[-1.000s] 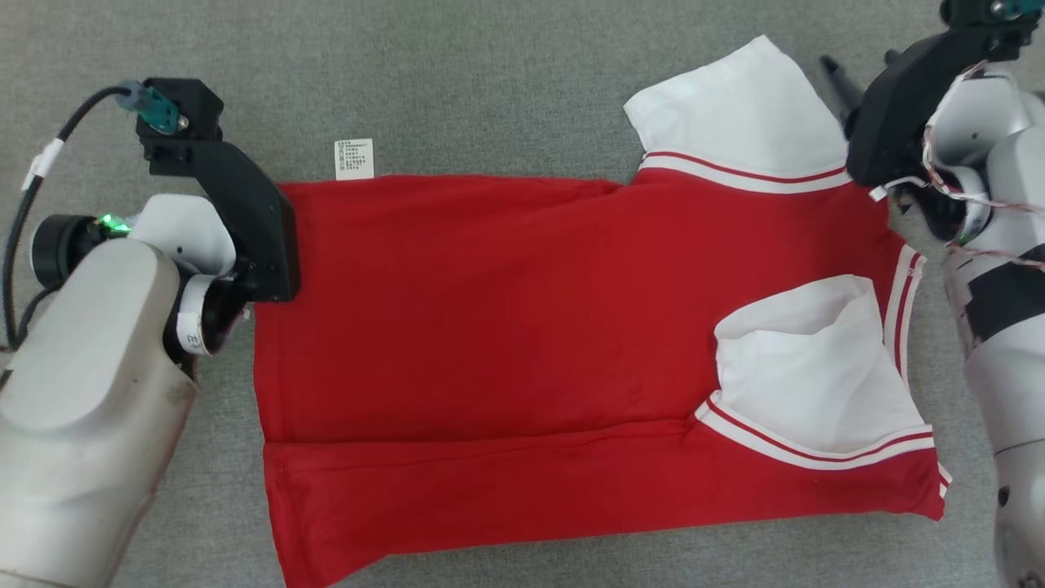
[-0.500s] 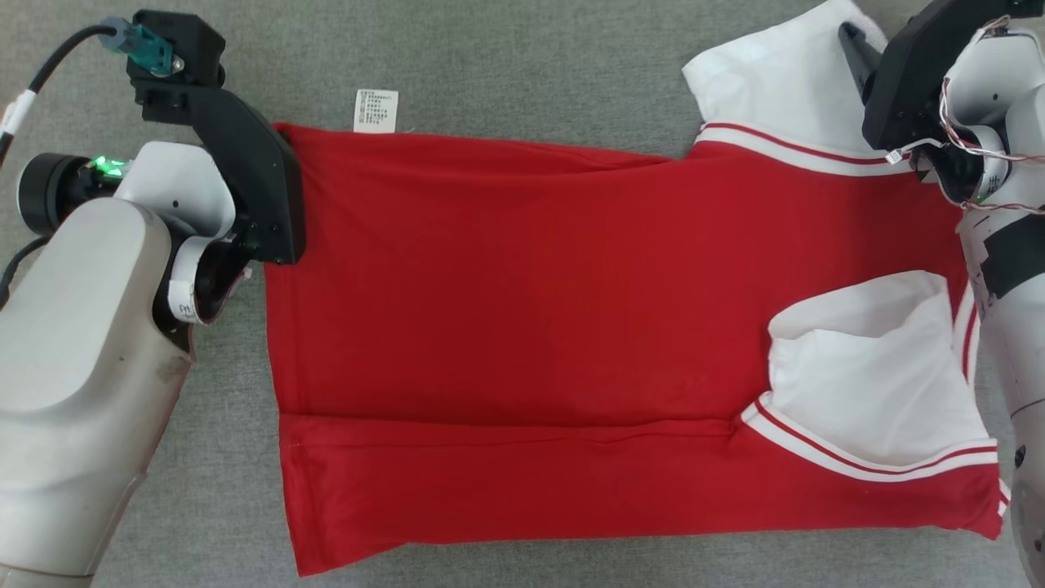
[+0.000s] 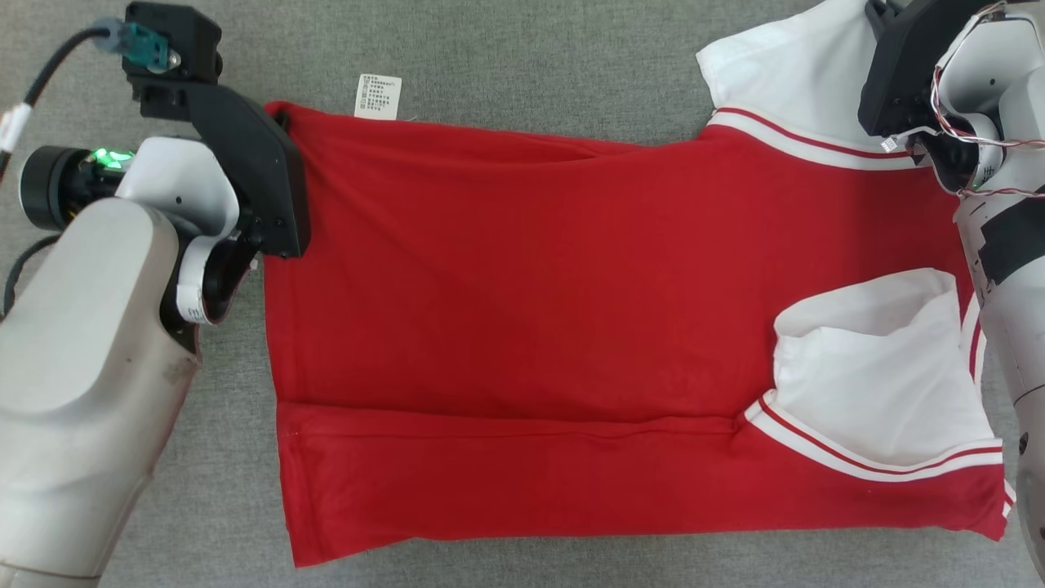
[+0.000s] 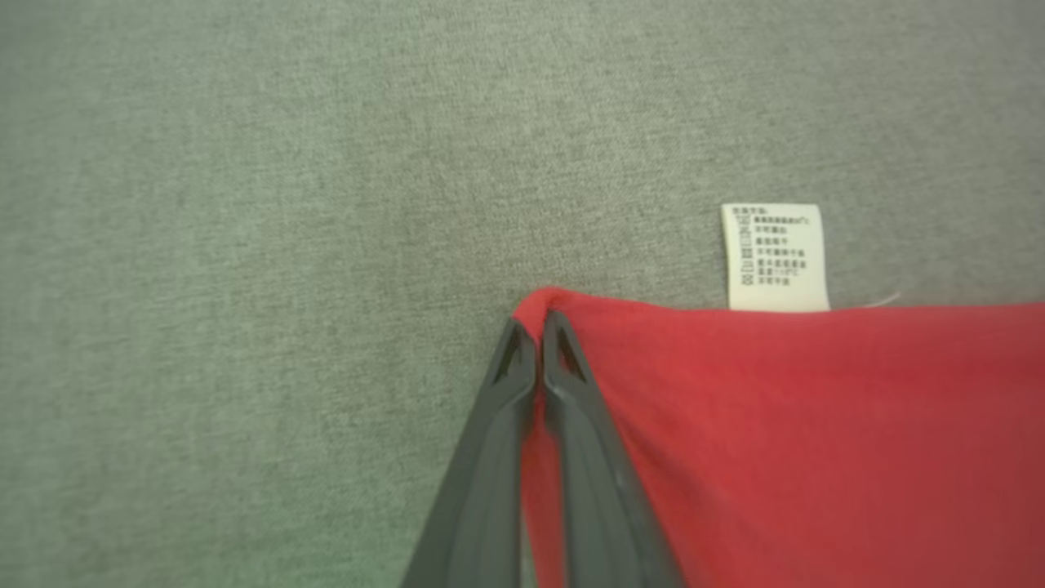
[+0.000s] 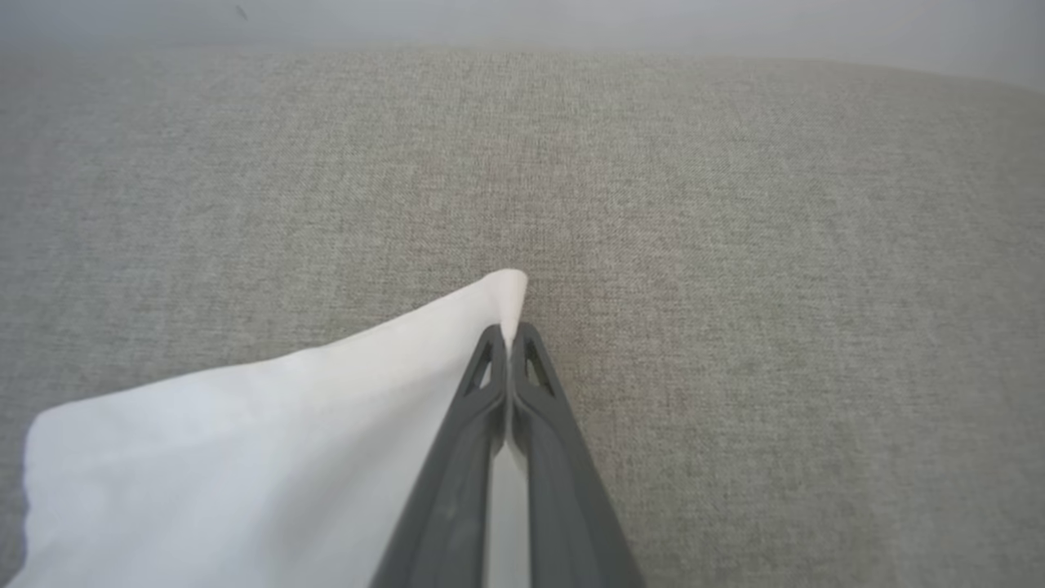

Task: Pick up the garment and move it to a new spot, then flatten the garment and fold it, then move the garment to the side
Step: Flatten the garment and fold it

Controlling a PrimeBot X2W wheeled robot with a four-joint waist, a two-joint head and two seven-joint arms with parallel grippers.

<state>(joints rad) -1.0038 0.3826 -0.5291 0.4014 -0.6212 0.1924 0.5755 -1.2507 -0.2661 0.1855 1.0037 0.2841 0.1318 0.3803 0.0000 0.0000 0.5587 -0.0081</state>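
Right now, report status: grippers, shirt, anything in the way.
Left gripper shut on shirt corner. Right gripper shut on white sleeve tip. Shirt flat, near edge folded over. Tag juts beside left grip.

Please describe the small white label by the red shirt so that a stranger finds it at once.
A red shirt lies spread on the grey surface. At its far edge, near the corner pinched by the left pincer, a small label sticks out. Unlike the plain white sleeves, it is a tiny rectangle printed with dark text.
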